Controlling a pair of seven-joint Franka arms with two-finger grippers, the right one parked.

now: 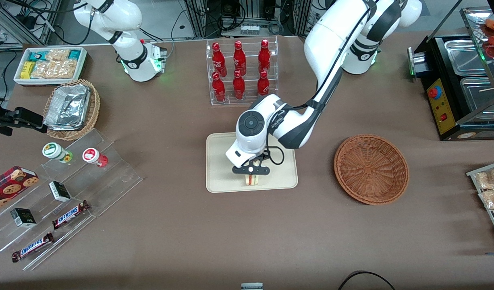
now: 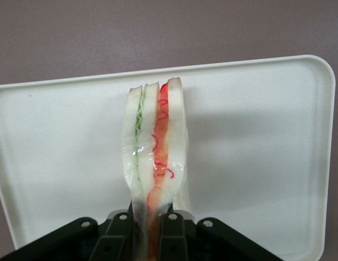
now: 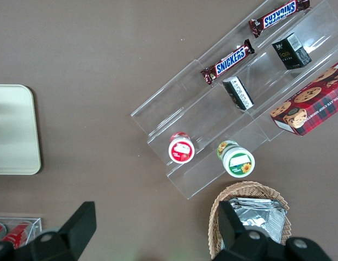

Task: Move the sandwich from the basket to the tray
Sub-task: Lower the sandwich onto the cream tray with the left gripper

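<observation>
Front camera looks steeply down on the whole desk [image 1: 190,241]; left wrist camera sits close above the claw [image 1: 251,170], both showing the tray [image 1: 218,177]

Sandwich [image 2: 155,147] in end effector [image 2: 149,220] (over tray [image 2: 256,163])

Sandwich [image 2: 155,144]: we see a wedge of pale bread with green and red-orange layers, standing on edge, pinched at one end by the gripper [image 1: 251,170], over the tray's edge nearest the front camera.
Tray [image 1: 218,161]: cream, rectangular, rounded corners, flat on the tabletop.
Basket [image 1: 371,169]: we see reddish-brown round wicker, beside the tray, apart from it.
</observation>
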